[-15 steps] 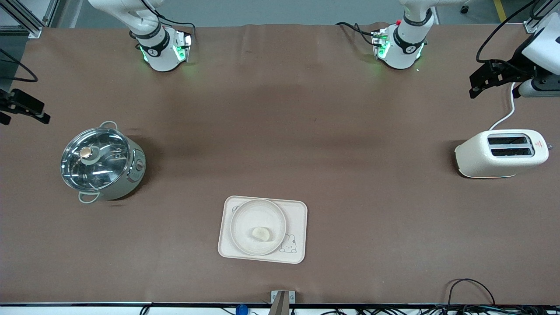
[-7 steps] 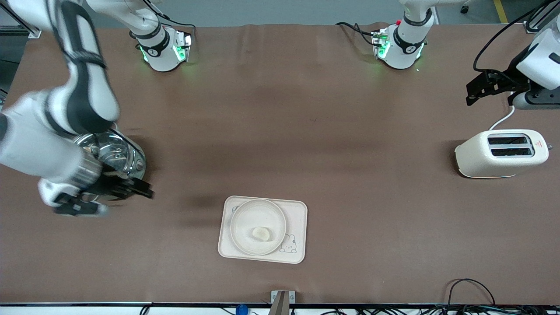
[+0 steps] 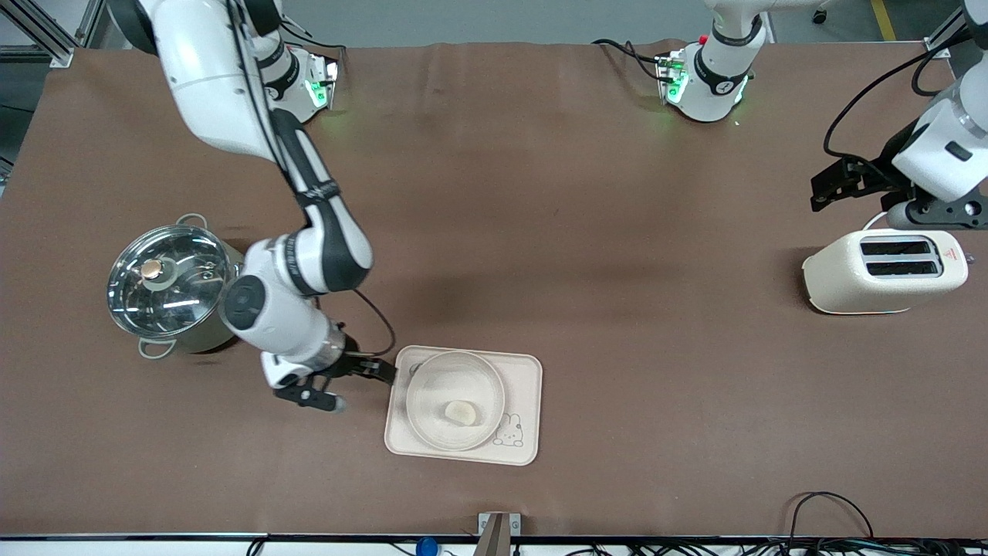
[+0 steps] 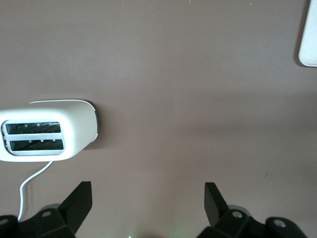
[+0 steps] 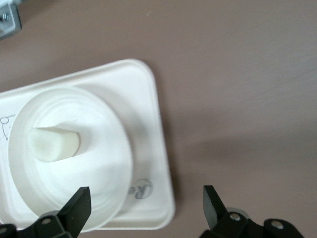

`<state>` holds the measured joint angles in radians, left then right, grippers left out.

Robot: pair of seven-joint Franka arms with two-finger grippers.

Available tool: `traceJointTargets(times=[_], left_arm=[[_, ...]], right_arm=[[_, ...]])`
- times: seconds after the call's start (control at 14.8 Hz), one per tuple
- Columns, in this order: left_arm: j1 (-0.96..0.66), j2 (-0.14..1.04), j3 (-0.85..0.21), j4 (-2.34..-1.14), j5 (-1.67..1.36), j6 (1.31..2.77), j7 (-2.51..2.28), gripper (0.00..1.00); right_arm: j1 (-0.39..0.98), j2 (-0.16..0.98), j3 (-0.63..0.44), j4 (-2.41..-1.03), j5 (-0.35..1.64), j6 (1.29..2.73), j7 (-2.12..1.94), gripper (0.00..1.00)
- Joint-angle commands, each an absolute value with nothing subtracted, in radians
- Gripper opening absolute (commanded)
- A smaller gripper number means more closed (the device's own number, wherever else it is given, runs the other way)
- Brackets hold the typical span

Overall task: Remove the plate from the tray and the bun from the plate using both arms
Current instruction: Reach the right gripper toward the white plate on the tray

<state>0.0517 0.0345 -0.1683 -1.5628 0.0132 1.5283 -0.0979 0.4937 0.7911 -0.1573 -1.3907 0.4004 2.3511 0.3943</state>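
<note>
- The surface (image 3: 540, 232) is a long table under a plain brown cover, with faint creases near the arm bases.
- The tray (image 3: 525, 371), cream and rectangular with a small rabbit drawing, lies on the surface toward the front camera's edge, about midway along it.
- The plate (image 3: 432, 386) sits on the tray, filling most of it, toward the tray's right-arm end.
- The bun (image 3: 461, 411) lies in the plate, off its centre.
- The right tool (image 3: 351, 382) hangs low just beside the tray's end that faces the right arm; its fingers are spread and carry nothing. In the right wrist view the plate (image 5: 69, 148) and bun (image 5: 52, 144) lie ahead of its fingertips (image 5: 77, 206).
- A lidded steel pot (image 3: 174, 286) stands well apart from the tray, toward the right arm's end and farther from the front camera.
- A white toaster (image 3: 884, 270) stands well apart from the tray, toward the left arm's end.
- The left tool (image 3: 837, 181) hangs in the air near the toaster, fingers spread and empty.
- Outside the surface, past the arm bases, grey floor and metal framing show; cables trail along the edge nearest the front camera.
</note>
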Motion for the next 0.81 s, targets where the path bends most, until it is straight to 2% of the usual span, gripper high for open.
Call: traceJointTargets(times=[0.0,0.34,0.54,0.68,0.74], left_arm=[[0.041,0.071,-0.169,-1.537,0.012,1.535,-0.133,1.00],[0.040,0.112,-0.169,-1.537,0.011,1.566,-0.135,1.00],[0.038,0.129,-0.170,-1.539,0.011,1.594,-0.135,1.00],[0.040,0.135,-0.170,-1.537,0.011,1.597,-0.135,1.00],[0.040,0.141,-0.170,-1.537,0.012,1.597,-0.135,1.00]], right_arm=[[0.515,0.900,-0.169,-1.260,0.422,2.339,0.425,0.93],[0.520,0.968,-0.170,-1.235,0.417,2.405,0.391,0.48],[0.520,0.986,-0.170,-1.224,0.417,2.413,0.390,0.33],[0.520,0.992,-0.170,-1.223,0.417,2.413,0.391,0.04],[0.520,0.992,-0.170,-1.221,0.417,2.413,0.391,0.01]])
